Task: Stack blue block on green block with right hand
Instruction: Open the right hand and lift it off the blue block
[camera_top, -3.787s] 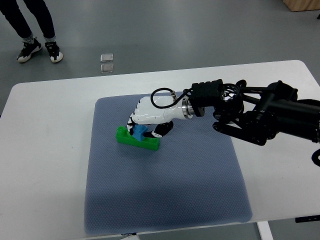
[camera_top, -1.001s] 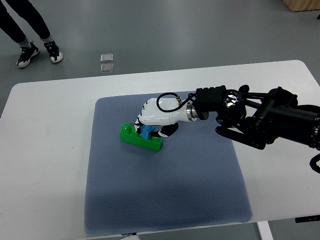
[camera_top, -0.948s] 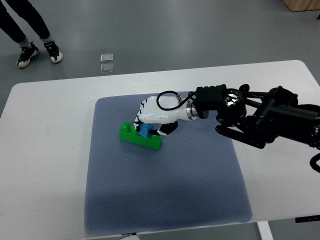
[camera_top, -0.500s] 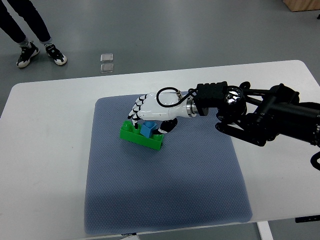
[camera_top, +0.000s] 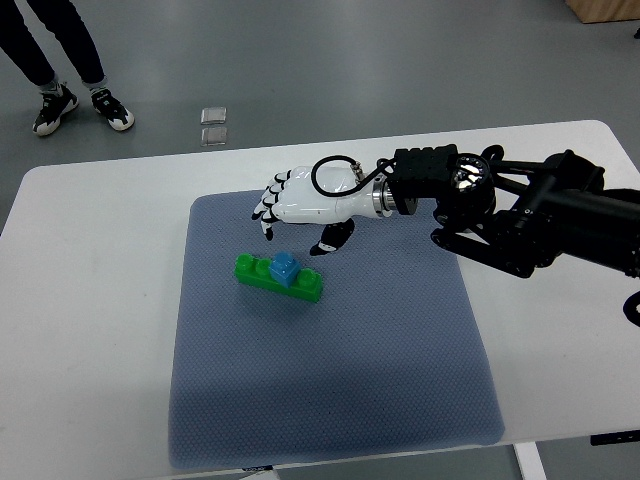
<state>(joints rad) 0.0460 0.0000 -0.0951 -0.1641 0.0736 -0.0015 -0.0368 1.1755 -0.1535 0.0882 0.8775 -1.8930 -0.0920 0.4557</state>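
A small blue block (camera_top: 286, 267) sits on top of the long green block (camera_top: 279, 278), near its middle, on the grey-blue mat (camera_top: 330, 370). My right hand (camera_top: 295, 221) hovers just above and behind the blocks, its white fingers (camera_top: 268, 203) spread and holding nothing. Its black arm (camera_top: 520, 220) enters from the right edge. No part of the hand touches the blocks. The left arm is out of sight.
The mat lies on a white table (camera_top: 90, 290). A person's legs and shoes (camera_top: 75, 100) stand on the floor at the top left. Two small clear squares (camera_top: 213, 125) lie on the floor beyond the table's far edge.
My right hand has let go of the blue block, spread its fingers and lifted up and back. The blue block now stays on the green block.
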